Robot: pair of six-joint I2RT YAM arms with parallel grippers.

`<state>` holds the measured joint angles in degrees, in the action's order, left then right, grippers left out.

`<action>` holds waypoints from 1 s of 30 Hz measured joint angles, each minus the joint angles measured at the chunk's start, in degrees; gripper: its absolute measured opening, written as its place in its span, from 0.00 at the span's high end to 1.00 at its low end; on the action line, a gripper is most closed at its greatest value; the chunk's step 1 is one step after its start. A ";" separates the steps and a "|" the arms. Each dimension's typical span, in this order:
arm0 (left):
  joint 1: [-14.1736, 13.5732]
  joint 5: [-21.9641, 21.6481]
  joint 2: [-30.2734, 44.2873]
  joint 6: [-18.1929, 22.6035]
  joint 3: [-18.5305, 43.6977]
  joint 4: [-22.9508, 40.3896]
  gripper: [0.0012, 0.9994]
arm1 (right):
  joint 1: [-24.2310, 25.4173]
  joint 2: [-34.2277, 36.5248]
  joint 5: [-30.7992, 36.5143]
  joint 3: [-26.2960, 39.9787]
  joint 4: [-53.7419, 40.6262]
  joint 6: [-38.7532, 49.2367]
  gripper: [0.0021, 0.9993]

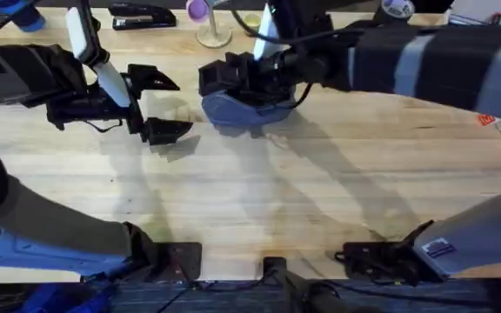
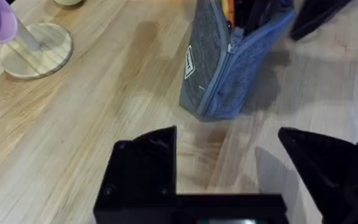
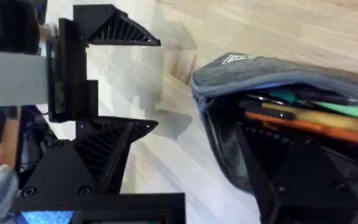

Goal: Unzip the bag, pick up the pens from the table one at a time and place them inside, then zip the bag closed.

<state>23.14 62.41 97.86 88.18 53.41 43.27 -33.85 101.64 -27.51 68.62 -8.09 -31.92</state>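
bag (image 1: 249,109): blue-grey pouch on the surface (image 1: 320,191), far middle, unzipped, pens (image 3: 316,115) inside
right pincer (image 1: 233,80): at the bag's mouth, open, not gripping
left pincer (image 1: 159,104): spread wide, empty, just left of bag
zip axis: runs away from left pincer

The pencil pouch (image 2: 219,74) is blue-grey with a small white label; the pens (image 3: 316,115) inside show orange, yellow-orange and green. Both hands (image 1: 159,104) (image 1: 233,76) are black. The counter (image 1: 320,200) is pale grained wood.
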 joint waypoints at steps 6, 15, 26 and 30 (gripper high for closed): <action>0.00 0.00 0.00 0.13 0.00 0.00 0.01 | 0.00 3.16 -2.46 0.00 4.20 -2.17 0.00; 0.00 0.00 0.00 0.13 0.00 0.00 0.01 | 0.05 3.48 -5.59 0.00 9.44 -4.18 0.00; 0.00 0.00 0.00 0.15 0.00 0.00 0.01 | 3.25 3.60 -15.27 -0.11 14.78 -7.37 0.00; 0.00 0.00 0.00 0.15 0.00 0.00 0.01 | 4.63 3.59 -19.13 -0.15 19.05 -8.53 0.00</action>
<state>23.14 62.41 97.86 88.33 53.41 43.27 -29.22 105.23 -46.64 68.47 10.96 -40.45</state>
